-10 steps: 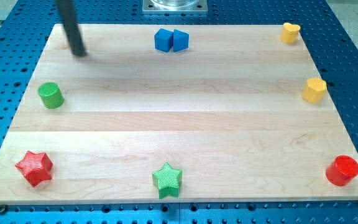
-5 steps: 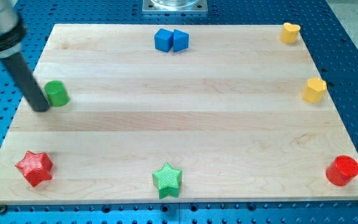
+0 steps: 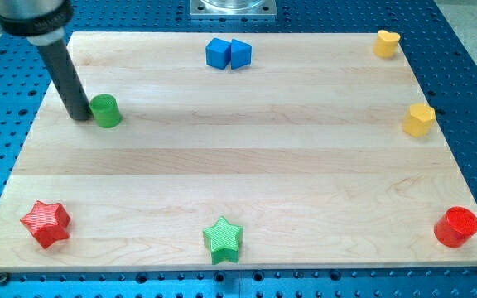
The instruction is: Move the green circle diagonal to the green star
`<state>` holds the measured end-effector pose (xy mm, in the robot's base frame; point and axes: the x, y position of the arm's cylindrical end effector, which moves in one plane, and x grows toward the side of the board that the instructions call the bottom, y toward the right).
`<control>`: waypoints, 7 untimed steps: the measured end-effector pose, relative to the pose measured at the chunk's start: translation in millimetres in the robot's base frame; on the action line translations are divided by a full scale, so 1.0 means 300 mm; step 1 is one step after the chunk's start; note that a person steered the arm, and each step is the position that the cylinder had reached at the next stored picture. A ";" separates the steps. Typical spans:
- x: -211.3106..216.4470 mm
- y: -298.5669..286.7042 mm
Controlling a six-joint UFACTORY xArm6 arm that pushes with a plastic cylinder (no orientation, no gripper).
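Observation:
The green circle point(image 3: 105, 110) is a short green cylinder on the wooden board, in the upper left part of the view. My tip point(image 3: 81, 116) stands right against its left side, touching it. The green star point(image 3: 223, 238) lies near the board's bottom edge, a little left of centre, far below and to the right of the green circle.
A red star point(image 3: 46, 223) lies at the bottom left. Two blue blocks point(image 3: 228, 54) sit together at the top centre. Two yellow blocks sit at the top right point(image 3: 387, 42) and right edge point(image 3: 419, 120). A red cylinder point(image 3: 456, 227) is at the bottom right.
My tip came down from the top left to the green circle's left side and has pushed the circle to the right and slightly up.

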<state>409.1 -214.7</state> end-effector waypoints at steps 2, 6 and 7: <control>0.138 0.328; -0.066 0.025; -0.159 0.053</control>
